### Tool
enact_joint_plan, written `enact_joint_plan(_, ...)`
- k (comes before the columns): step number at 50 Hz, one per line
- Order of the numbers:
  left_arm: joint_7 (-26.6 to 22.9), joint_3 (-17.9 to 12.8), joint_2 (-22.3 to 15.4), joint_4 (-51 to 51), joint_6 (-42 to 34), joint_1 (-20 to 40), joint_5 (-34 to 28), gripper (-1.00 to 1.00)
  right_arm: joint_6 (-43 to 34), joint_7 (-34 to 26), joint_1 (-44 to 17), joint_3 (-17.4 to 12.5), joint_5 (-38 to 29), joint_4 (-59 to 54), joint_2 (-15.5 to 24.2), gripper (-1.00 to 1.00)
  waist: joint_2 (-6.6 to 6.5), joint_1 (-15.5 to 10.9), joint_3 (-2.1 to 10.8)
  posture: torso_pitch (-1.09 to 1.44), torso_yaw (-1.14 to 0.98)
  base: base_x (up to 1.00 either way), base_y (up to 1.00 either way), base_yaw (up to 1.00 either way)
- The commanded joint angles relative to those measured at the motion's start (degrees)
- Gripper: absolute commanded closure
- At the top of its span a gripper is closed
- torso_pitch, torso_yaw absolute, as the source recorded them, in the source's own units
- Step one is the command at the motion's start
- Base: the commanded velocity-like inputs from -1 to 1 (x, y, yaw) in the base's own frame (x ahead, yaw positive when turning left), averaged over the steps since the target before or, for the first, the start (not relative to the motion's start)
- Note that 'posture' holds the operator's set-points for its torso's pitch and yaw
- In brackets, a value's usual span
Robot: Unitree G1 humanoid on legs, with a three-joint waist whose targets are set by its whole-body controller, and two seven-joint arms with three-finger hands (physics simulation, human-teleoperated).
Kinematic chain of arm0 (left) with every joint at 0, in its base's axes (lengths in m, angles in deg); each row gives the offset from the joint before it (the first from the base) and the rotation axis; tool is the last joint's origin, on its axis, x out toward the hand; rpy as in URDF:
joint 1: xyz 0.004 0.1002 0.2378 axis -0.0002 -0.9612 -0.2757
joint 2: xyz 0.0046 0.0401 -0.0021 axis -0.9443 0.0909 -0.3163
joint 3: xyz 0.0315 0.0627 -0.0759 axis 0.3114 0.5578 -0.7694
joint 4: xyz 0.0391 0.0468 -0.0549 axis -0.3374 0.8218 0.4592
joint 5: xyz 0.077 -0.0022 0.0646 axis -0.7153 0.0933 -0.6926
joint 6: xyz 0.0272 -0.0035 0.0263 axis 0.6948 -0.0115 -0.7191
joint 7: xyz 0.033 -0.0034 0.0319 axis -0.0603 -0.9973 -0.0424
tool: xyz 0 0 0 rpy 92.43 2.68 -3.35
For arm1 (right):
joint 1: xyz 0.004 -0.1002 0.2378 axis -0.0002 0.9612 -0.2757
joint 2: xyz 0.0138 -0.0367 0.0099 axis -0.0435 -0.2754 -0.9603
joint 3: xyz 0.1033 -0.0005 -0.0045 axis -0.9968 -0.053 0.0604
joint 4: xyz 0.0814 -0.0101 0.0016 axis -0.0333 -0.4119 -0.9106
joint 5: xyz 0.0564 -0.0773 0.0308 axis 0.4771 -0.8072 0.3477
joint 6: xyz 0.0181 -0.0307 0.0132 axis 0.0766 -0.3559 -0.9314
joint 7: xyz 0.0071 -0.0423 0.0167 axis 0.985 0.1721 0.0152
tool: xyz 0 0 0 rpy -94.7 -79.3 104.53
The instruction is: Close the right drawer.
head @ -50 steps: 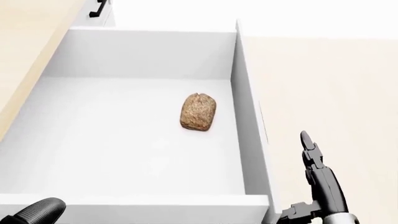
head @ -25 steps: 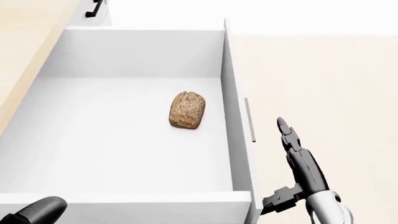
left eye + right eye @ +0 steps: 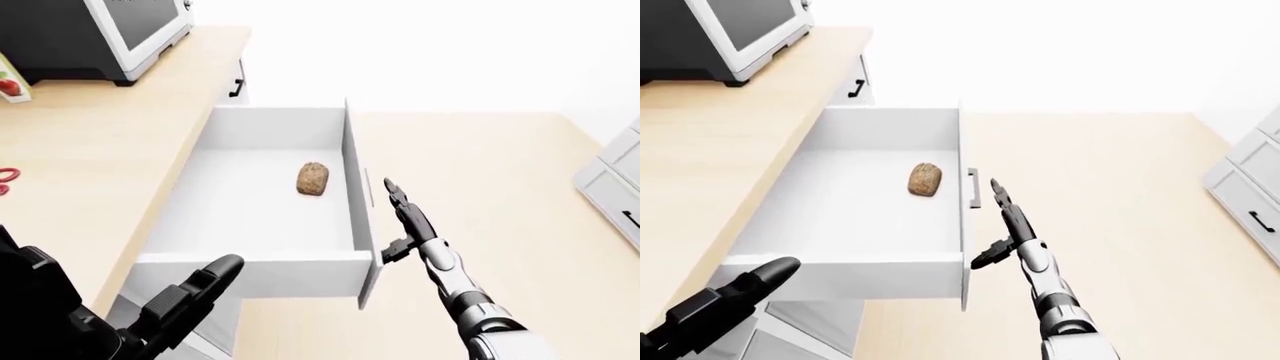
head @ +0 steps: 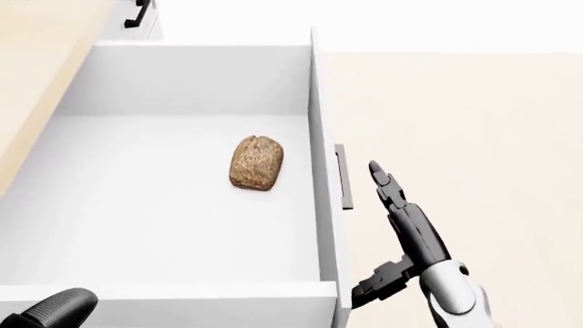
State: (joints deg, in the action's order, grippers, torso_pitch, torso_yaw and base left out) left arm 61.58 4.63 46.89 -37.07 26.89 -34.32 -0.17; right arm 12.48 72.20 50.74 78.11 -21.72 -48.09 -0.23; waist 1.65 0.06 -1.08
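Note:
The white drawer [image 4: 322, 102] stands pulled far out of the counter, its front panel along the right side of the head view with a slim handle [image 4: 344, 176] on it. A brown bread roll [image 4: 256, 162] lies inside on the drawer floor. My right hand [image 4: 401, 222] is open, its fingers stretched straight out just right of the handle, close to the panel; I cannot tell whether they touch it. My left hand [image 3: 195, 289] hangs open near the drawer's bottom left corner, apart from it.
A light wood counter [image 3: 90, 150] runs along the left, with a dark microwave [image 3: 100, 34] on it. Another drawer with a black handle [image 3: 237, 86] sits shut above the open one. A white cabinet [image 3: 615, 180] stands at the right, across the tan floor [image 3: 480, 150].
The open drawer has moved left, with the roll inside it. My right hand has risen up and left, from lower down beside the drawer's front panel to beside its handle.

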Motion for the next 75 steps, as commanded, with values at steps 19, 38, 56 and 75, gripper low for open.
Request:
enact_joint_plan(19, 0.27, 0.09, 0.06, -1.69, 0.24, 0.45, 0.55, -1.0, 2.04, 0.41, -5.35, 0.45, -0.93, 2.06, -2.53, -1.0, 0.04, -0.33, 1.36, 0.0, 0.0, 0.0, 0.0, 0.0)
enact_joint_plan(38, 0.26, -0.06, 0.39, -1.69, 0.7, 0.19, 0.77, -1.0, 1.49, 0.24, -7.11, 1.03, -2.58, 1.48, -4.07, -1.0, -0.05, -0.47, 1.3, 0.0, 0.0, 0.0, 0.0, 0.0)
enact_joint_plan(56, -0.37, -0.98, 0.73, -1.69, 0.75, 0.91, 1.42, -1.0, 0.7, 0.16, -8.94, 1.87, -4.13, 1.42, -5.76, -1.0, -0.11, -0.45, 1.18, 0.0, 0.0, 0.0, 0.0, 0.0)
enact_joint_plan(75, -0.58, -1.17, 0.72, -1.69, 0.65, 0.89, 1.97, -1.0, 0.36, 0.43, -10.15, 3.32, -7.82, 0.68, -8.09, -1.0, -0.15, -0.51, 1.25, 0.0, 0.0, 0.0, 0.0, 0.0)
